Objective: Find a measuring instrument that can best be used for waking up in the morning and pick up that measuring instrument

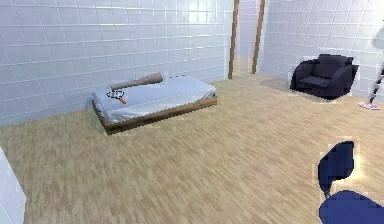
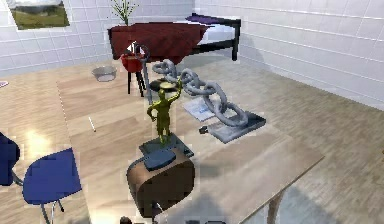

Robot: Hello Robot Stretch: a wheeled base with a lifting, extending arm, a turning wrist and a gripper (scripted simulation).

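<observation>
The gripper's state I cannot tell; the red blob (image 2: 133, 50) on dark legs near the table's (image 2: 115, 112) far edge, if the clock, seems light and rigid: grasp its sides.

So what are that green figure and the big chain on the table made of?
The green figure looks like painted or patinated metal, maybe glazed ceramic: an even green with a slight sheen. The chain sculpture looks like grey stone or cast metal: thick, matte grey links on a dark slab. The table under them seems pale wood, with a faint grain.
</observation>
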